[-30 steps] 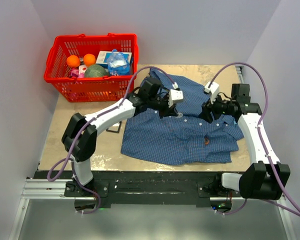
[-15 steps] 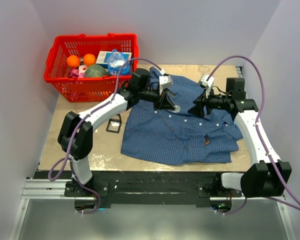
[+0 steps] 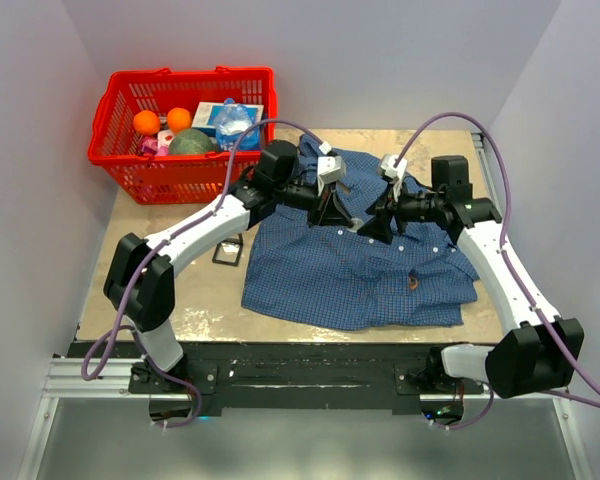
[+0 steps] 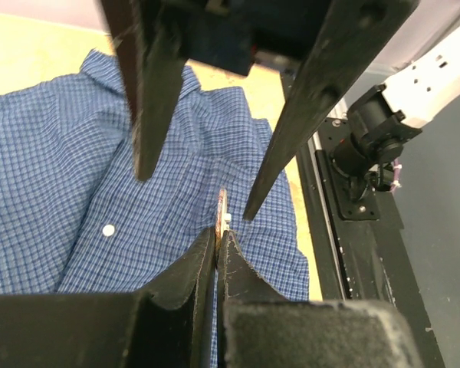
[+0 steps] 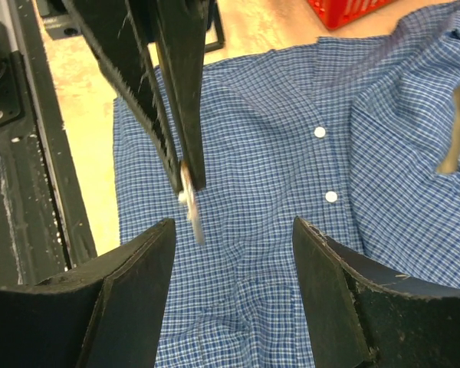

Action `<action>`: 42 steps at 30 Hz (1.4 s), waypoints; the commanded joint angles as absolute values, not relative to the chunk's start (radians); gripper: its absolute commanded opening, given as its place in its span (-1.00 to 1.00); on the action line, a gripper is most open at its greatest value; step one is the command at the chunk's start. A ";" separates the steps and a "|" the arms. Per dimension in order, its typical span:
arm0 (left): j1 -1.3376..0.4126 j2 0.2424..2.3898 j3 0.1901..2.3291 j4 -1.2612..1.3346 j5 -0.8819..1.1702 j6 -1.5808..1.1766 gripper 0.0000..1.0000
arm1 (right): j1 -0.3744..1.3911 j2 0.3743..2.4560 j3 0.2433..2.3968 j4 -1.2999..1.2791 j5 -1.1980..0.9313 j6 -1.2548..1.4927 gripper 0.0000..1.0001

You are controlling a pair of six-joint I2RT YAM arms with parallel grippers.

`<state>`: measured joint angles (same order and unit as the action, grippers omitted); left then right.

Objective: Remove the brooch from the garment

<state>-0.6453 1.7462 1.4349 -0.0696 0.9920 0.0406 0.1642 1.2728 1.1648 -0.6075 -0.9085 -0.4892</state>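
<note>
From where I stand, the left gripper (image 4: pixel 217 236) pinches a small pale piece (image 5: pixel 190 201) above the shirt (image 3: pixel 320 270), and the right gripper (image 5: pixel 231 228) faces it, jaws spread. The brooch (image 3: pixel 413 282) is the piece in the left gripper. A mistimed handover could drop the piece into the folds.

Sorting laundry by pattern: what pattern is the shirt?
The shirt is a fine blue check, clearest in the right wrist view.

Bright even overhead light, faint soft shadows, left claw (image 4: pixel 216 239) dark and soft-focused up close
</note>
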 commanded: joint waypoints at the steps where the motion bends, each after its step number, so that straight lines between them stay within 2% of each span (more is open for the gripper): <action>1: -0.655 1.706 1.434 -0.026 1.012 0.018 -1.00 | 0.183 1.278 1.218 -0.623 -0.930 -0.498 0.32; 13: -0.653 1.720 1.445 -0.015 0.999 0.008 -1.00 | 0.219 1.287 1.227 -0.629 -0.910 -0.506 0.28; 33: -0.653 1.727 1.453 -0.015 1.008 0.008 -1.00 | 0.221 1.305 1.210 -0.552 -0.807 -0.433 0.02; 42: -0.653 1.727 1.453 -0.015 1.015 0.011 -1.00 | 0.215 1.309 1.206 -0.514 -0.781 -0.370 -0.02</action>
<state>-0.6483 1.7428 1.4338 -0.0448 0.9718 0.0193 0.2176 1.3067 1.1908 -0.5865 -0.8204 -0.4072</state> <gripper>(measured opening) 0.054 0.498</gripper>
